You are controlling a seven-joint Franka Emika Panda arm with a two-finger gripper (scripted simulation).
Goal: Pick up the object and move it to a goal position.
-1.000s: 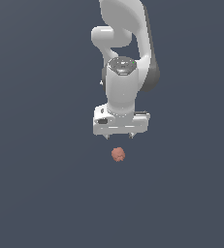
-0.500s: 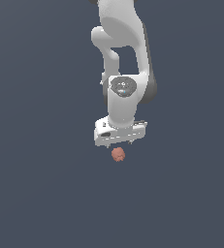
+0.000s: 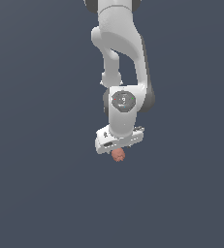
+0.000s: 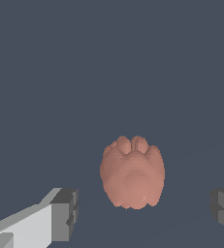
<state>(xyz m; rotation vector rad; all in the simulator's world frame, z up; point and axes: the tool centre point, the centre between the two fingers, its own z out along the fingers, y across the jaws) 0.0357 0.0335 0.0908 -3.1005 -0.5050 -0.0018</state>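
Observation:
The object is a small lumpy salmon-pink ball (image 3: 117, 155) lying on the flat dark grey surface. In the exterior view the white gripper hand (image 3: 119, 140) sits right over it and covers its upper part; the fingers are hidden there. In the wrist view the ball (image 4: 132, 173) lies between my two fingertips, one grey-padded fingertip (image 4: 65, 214) on one side and the other (image 4: 223, 208) at the frame's edge. My gripper (image 4: 143, 212) is open, with clear gaps on both sides of the ball. Nothing is held.
The white arm (image 3: 120, 53) reaches down from the top of the exterior view. The dark grey surface (image 3: 40, 184) spreads around the ball with no other objects in view.
The arm has come down and toward the ball. The hand, first apart from the ball, now overlaps its upper part. The ball has not moved.

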